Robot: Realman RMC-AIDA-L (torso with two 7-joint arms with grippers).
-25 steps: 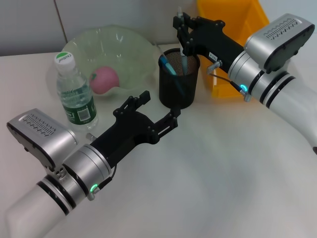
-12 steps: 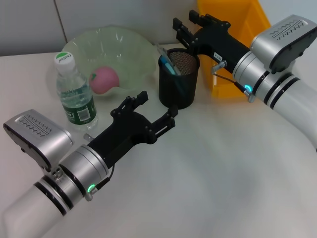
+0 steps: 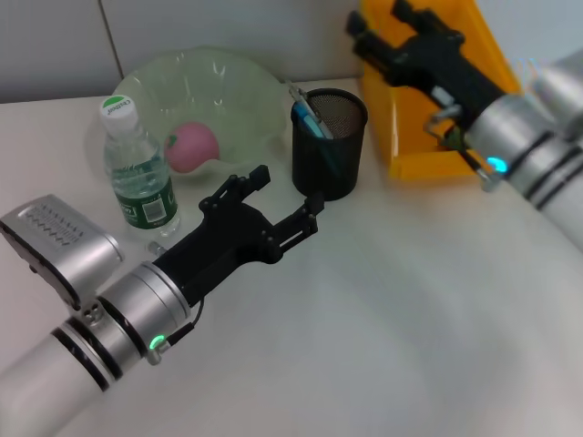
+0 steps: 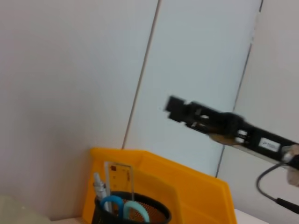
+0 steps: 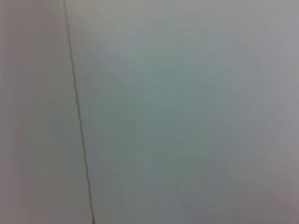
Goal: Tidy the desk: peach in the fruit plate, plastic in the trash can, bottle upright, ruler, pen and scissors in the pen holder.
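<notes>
Two arms in the head view, and neither is holding anything. The left hand [image 3: 276,198] reaches out low over the table [image 3: 383,309], forearm slanting in from the near left corner, fingers spread and empty, tips just short of the pen holder [image 3: 329,143]. The right hand [image 3: 375,25] is up high at the back over the yellow bin [image 3: 410,137], arm stretched in from the right side and pointing toward the wall. Can't tell whether its fingers are apart or together, and the right wrist view is just blank wall.

Everything else looks pretty sorted. The peach [image 3: 192,147] sits inside the clear fruit plate [image 3: 237,86] at the back left. The bottle [image 3: 139,170] stands upright with its cap on, just in front of the plate and beside the left arm. The black mesh pen holder is between the plate and the bin. From the left wrist view you can see the ruler [image 4: 118,177], pen [image 4: 98,184] and the blue scissors [image 4: 122,207] handles all poking out of it, with the right hand [image 4: 174,105] hanging in the air above.
</notes>
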